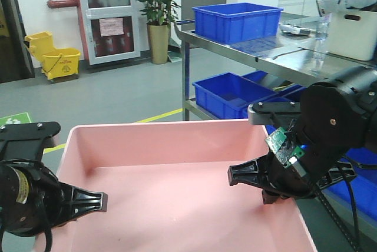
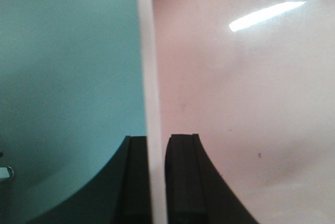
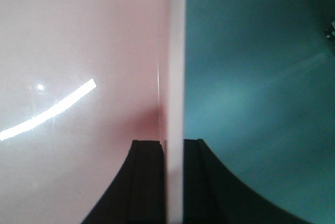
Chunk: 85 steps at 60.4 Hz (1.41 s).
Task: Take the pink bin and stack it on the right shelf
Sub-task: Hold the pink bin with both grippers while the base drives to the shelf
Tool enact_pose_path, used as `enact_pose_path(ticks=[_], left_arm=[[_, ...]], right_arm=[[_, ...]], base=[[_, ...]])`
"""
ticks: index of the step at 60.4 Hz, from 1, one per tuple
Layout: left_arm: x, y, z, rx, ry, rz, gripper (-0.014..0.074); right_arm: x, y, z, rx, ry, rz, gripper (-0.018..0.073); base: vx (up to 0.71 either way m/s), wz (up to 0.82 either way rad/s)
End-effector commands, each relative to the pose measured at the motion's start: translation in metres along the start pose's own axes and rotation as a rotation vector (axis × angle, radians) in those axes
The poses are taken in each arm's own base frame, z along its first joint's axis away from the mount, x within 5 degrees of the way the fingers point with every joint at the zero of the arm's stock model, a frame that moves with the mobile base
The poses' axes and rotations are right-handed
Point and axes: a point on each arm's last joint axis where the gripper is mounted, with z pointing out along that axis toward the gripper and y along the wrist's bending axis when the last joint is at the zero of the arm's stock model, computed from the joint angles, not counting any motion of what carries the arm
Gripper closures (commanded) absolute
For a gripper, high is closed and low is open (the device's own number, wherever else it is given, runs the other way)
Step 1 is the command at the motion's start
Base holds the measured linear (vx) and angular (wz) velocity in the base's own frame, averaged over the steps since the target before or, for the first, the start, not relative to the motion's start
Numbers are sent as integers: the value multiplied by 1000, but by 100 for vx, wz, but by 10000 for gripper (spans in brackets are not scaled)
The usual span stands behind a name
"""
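Note:
The pink bin (image 1: 177,187) fills the lower middle of the front view, held up off the floor between my two arms. My left gripper (image 1: 97,202) is shut on the bin's left wall; in the left wrist view its jaws clamp the pale rim (image 2: 152,77), left gripper (image 2: 156,182). My right gripper (image 1: 259,181) is shut on the bin's right wall; in the right wrist view the rim (image 3: 175,67) runs between the jaws, right gripper (image 3: 174,182). The right shelf (image 1: 277,52), a shiny steel rack, stands at the right behind the bin.
A blue crate (image 1: 237,21) and a cream bin (image 1: 352,33) sit on the shelf top. More blue crates (image 1: 231,94) fill its lower tier. A yellow mop bucket (image 1: 56,57) and a potted plant (image 1: 158,13) stand at the far wall.

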Motion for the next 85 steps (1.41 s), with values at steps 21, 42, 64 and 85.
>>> enact_pose_path(ticks=[21,42,64,85], left_arm=[[-12,-1,-20,52,-119,18,492],[-12,-1,-20,52,-119,18,492],[-12,-1,-20,52,-119,18,492],[-12,-2,-20,51,-117,18,492]], right_arm=[[-8,-7,-23,11,-122,-14,568],[-8,-7,-23,12,-122,-14,568],[-8,-7,-23,12,-122,-14,568],[-8,-7,-23,11,-122,-14,568]], base=[[33,21],[36,16],[39,-1],[40,-11]])
